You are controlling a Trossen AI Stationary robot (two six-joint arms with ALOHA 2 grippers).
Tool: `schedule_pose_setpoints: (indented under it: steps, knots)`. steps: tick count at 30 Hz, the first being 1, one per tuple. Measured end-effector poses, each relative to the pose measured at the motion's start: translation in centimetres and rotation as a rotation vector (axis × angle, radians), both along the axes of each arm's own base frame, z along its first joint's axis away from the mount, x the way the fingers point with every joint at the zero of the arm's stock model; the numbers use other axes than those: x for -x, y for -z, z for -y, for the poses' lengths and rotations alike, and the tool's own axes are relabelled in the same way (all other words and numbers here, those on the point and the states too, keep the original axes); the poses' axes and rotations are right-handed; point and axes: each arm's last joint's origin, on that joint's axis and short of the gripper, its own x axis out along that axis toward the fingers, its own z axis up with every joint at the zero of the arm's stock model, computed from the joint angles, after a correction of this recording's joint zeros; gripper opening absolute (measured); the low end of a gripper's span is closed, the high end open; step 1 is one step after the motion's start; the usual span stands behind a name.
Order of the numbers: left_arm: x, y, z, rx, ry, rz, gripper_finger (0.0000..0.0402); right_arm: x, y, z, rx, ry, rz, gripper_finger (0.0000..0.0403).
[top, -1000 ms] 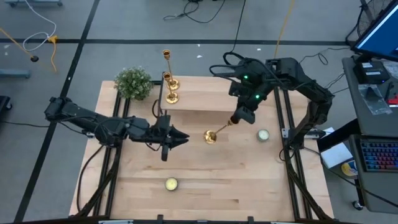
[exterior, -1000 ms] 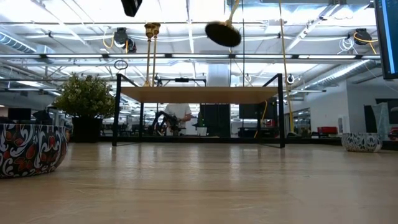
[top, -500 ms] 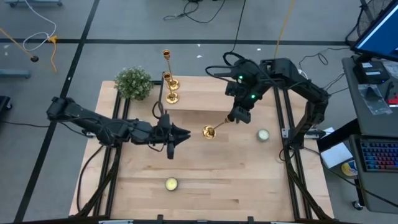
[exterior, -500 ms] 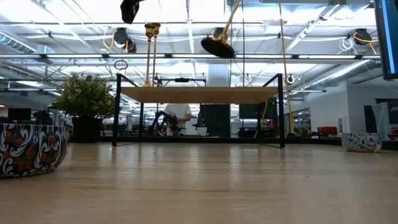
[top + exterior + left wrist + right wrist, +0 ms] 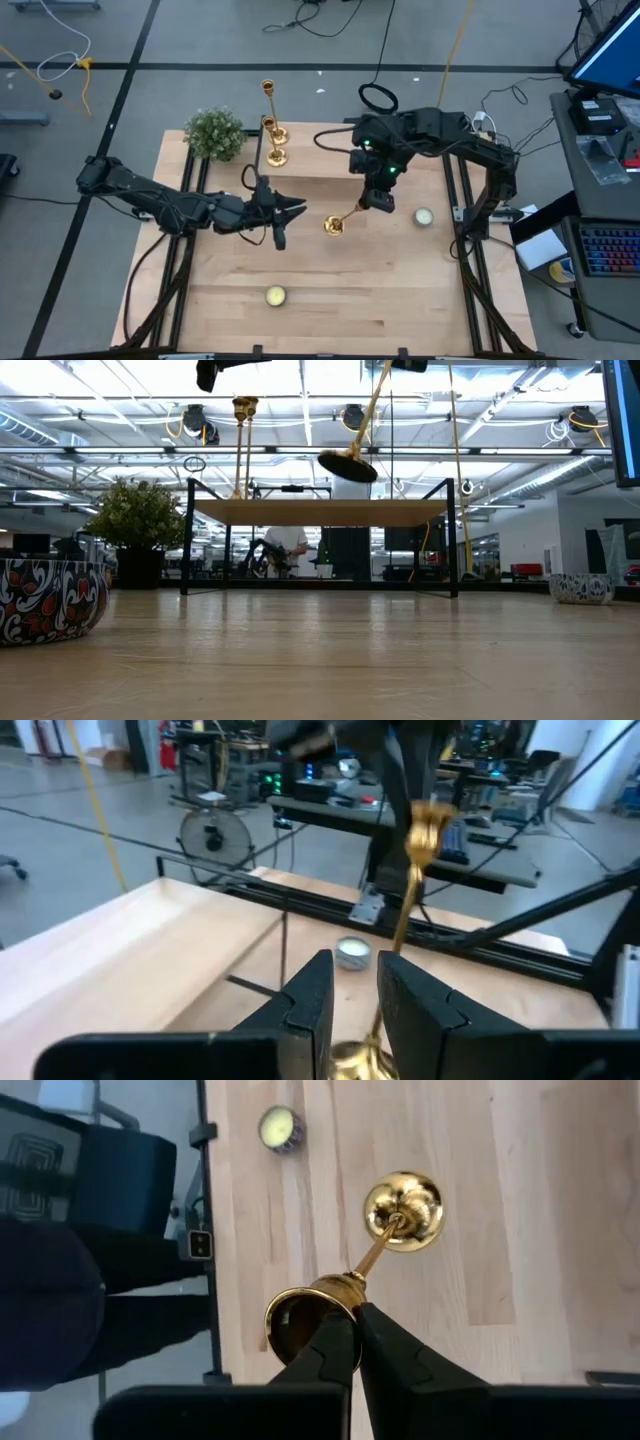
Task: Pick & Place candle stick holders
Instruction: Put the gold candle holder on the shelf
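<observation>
Item, left gripper (image 5: 297, 208): fingers a narrow gap apart on nothing, hovering mid-table just beside the carried candlestick's (image 5: 345, 216) base; I'd keep it back. Item, right gripper (image 5: 375, 199): clamped on that candlestick's cup end, stem tilted, base hanging above the table; I judge it wants righting before lowering. Farthest: two candlesticks (image 5: 272, 128) upright on the shelf (image 5: 320, 150).

Shiny gold brass candlestick (image 5: 338, 219) over the pale blond wood table (image 5: 400, 290), black robot arms, bushy green plant (image 5: 214, 132), and a red-and-navy floral patterned candle tin (image 5: 48, 598).
</observation>
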Motion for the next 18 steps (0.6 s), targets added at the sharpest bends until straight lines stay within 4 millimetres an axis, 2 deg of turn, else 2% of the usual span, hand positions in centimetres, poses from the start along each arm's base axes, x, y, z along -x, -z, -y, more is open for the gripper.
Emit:
schedule_pose_setpoints:
  steps: [9,18]
  knots:
    - [-0.6,0.0,0.1,0.005,0.016,0.04,0.0081,-1.1,1.7,0.1,0.009,-0.031,0.005,0.0]
    - [-3.5,1.4,0.2,0.024,0.176,0.041,0.0081,-2.0,2.5,-0.2,0.0,-0.064,0.043,0.0]
